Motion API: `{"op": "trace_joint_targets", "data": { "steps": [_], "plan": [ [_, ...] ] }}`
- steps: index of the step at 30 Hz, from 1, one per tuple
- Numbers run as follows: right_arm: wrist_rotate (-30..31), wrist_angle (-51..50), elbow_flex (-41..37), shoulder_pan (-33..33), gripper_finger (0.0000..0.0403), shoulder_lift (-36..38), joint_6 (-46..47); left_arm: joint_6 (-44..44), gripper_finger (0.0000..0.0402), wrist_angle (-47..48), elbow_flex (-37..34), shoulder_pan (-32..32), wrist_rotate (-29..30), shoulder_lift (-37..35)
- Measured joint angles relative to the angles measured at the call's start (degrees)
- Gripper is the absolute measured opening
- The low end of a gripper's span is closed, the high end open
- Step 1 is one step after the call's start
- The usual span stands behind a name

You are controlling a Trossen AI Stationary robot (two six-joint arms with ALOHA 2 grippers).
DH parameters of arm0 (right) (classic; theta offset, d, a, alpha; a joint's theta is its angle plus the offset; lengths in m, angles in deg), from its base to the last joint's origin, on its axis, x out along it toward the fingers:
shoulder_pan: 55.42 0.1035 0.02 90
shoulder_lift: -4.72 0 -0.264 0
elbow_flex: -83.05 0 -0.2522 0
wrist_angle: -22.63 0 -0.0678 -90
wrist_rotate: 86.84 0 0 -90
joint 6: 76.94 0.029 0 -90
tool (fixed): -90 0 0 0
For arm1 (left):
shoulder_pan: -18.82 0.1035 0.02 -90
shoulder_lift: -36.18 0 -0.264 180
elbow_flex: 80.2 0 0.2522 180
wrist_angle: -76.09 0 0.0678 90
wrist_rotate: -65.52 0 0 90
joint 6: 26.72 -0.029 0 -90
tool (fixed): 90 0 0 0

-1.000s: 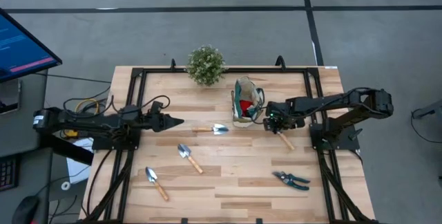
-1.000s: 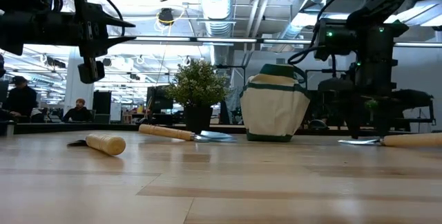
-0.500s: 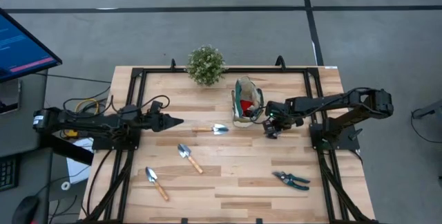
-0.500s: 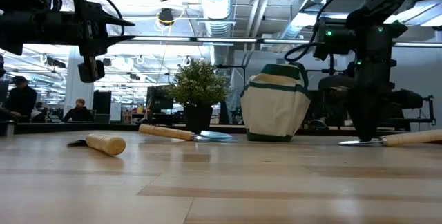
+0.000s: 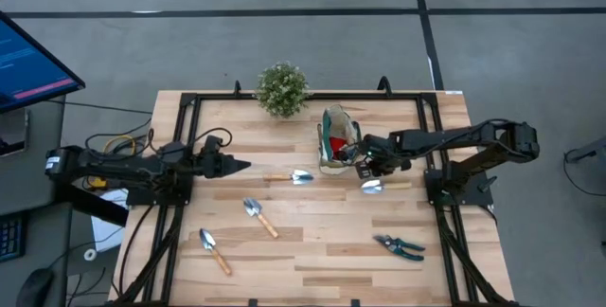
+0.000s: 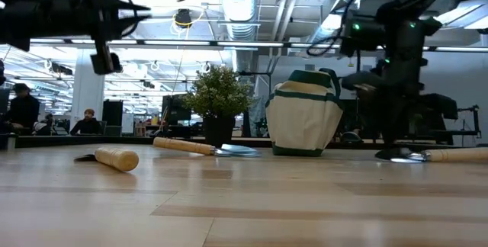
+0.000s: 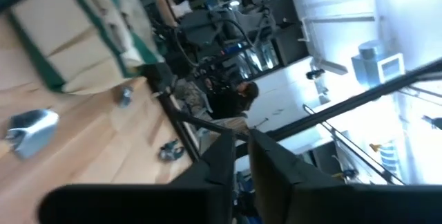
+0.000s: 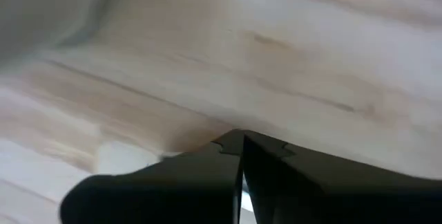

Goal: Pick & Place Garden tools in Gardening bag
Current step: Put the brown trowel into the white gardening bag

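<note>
The beige gardening bag (image 5: 338,142) with teal trim stands upright at the table's far middle, something red showing in its mouth. My right gripper (image 5: 365,171) points down just right of the bag, shut, right over the blade end (image 5: 371,187) of a wooden-handled trowel (image 6: 446,155) lying flat on the table. Three more trowels (image 5: 289,176), (image 5: 258,213), (image 5: 215,251) lie left of centre. Teal-handled shears (image 5: 400,246) lie near right. My left gripper (image 5: 242,166) hovers at the left, shut and holding nothing (image 7: 240,160). My right gripper's shut fingers (image 8: 238,156) have nothing between them. They point down just above the trowel's blade end (image 6: 396,155). I cannot tell whether the tips touch it.
A bushy potted plant (image 5: 282,89) stands at the far edge, left of the bag. A black frame (image 5: 189,108) runs along the table's sides. Bare wood lies in the near middle. People sit in the room beyond the table.
My right gripper has shut and risen a little, drifting toward the bag. The trowel beneath it has turned on the table: its handle, which slanted toward the near right, now points at the right edge, and its blade shows beside the gripper.
</note>
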Motion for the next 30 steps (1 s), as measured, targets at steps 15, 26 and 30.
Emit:
{"op": "trace_joint_targets", "data": {
  "steps": [15, 26, 30],
  "plan": [
    [9.99, -21.05, 19.93, 6.20, 0.0000, 0.02, -6.33, -6.21, 0.0002, 33.97, 22.83, -5.93, -3.74, 21.31],
    [12.26, -29.78, 30.24, 15.72, 0.0000, 0.04, -3.25, -32.62, 0.0050, 43.52, 40.12, -4.63, -4.93, 36.22],
    [12.35, -30.53, 32.20, 18.92, 0.0000, 0.04, -1.52, -44.72, 0.0104, 45.87, 43.68, -3.12, -6.70, 37.48]
  ]
}}
